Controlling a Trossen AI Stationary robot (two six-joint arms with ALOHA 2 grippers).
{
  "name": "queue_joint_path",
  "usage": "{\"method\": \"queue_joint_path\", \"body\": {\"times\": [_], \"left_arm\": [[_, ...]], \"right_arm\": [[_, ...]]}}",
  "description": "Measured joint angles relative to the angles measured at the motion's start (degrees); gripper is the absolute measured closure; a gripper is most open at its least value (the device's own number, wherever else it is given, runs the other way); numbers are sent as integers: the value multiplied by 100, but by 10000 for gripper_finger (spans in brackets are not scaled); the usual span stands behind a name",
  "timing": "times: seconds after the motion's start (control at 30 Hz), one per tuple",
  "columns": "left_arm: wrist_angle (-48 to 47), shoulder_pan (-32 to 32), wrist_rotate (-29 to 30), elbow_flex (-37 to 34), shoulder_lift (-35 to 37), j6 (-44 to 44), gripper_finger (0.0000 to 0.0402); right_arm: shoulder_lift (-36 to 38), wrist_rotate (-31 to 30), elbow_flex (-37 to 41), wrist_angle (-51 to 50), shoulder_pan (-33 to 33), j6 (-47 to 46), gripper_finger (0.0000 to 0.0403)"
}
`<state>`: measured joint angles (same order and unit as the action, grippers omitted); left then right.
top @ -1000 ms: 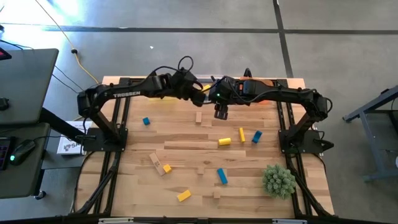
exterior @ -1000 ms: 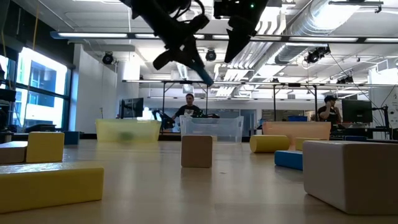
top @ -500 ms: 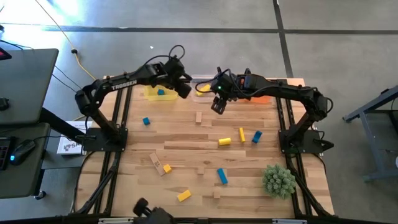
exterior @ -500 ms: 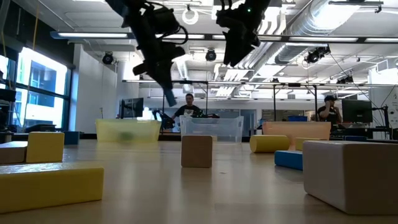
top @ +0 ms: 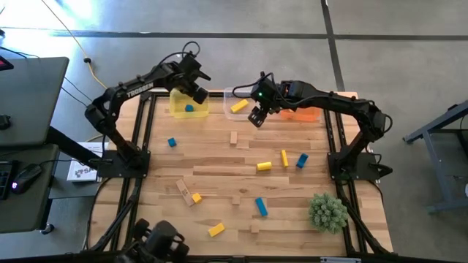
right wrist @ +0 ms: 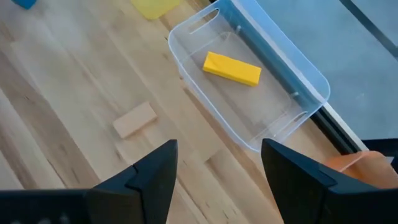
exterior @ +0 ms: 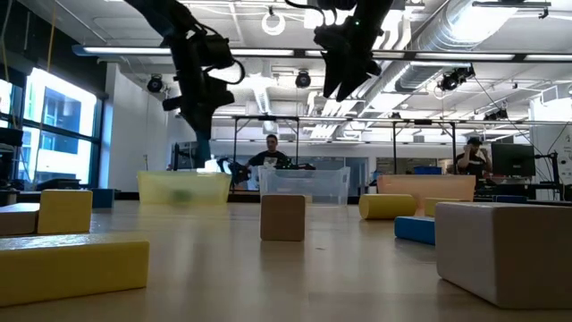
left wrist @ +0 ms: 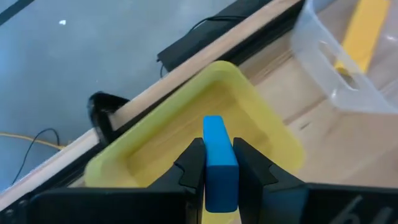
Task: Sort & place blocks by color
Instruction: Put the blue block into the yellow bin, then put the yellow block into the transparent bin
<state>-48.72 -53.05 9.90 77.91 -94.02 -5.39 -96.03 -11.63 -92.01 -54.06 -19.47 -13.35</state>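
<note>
- Your left pincer (left wrist: 214,163) hangs above the translucent yellow plastic bin (left wrist: 155,134), clamped on a small blue painted wooden bar (left wrist: 219,162).
- A second blue block (top: 189,109) lies inside that yellow bin.
- Your right pincer (right wrist: 217,163) hovers with its fingers spread wide and empty, beside the clear plastic bin (right wrist: 296,71), which stands just right of the yellow bin.
- A yellow painted wooden bar (right wrist: 231,68) lies inside the clear bin.
- A plain light wooden block (right wrist: 134,119) rests on the slatted wooden table (top: 219,169), just in front of the clear bin.
</note>
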Motion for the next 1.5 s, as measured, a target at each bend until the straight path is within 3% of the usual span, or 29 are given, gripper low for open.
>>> {"method": "queue_joint_path", "body": {"times": [0.57, 0.83, 1.13, 1.37, 1.5], "left_arm": [[4, -292, -27, 2, 1, 416, 328], [6, -292, -31, 2, 2, 626, 296], [8, -292, -82, 2, 4, 611, 261], [8, -189, -1160, 2, 9, 370, 263], [8, 102, -1708, 2, 73, 148, 263]], "right_arm": [[-2, 105, 2, -4, -2, -467, 181], [-2, 1001, 2, -51, 153, -430, 181], [-2, 1110, 2, -733, 552, -307, 181], [-4, 1228, 3, -1349, 847, 13, 180], [-4, 1639, 4, -1591, 987, 482, 180]]}}
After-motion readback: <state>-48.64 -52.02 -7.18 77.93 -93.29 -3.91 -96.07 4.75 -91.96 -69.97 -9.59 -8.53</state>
